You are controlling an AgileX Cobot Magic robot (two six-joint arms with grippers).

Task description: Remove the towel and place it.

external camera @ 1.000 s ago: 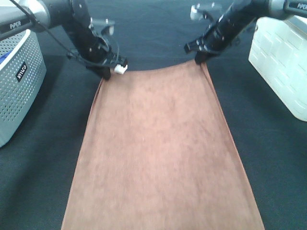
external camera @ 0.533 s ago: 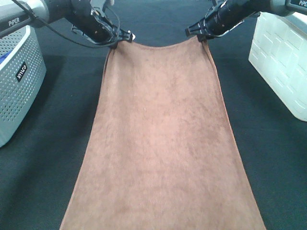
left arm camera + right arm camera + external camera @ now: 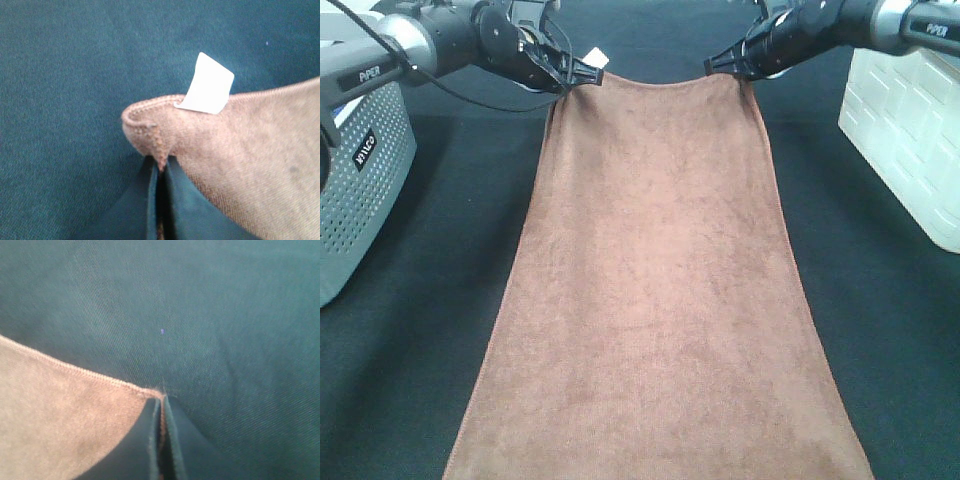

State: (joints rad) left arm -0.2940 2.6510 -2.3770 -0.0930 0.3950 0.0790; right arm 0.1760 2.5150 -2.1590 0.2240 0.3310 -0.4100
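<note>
Table [image 3: 410, 350] draped in black fabric, fine weave visible up close. Down the middle, a long brown towel [image 3: 660, 300], stretched lengthwise from the far side to the near edge of view. At the left side, a grey perforated basket [image 3: 350, 200]; at the right, a white bin [image 3: 905, 120], both well apart from the towel.

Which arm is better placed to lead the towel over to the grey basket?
Left, probably: the left gripper pinches the towel by its tagged corner nearest the grey basket; the right gripper holds the far corner.
</note>
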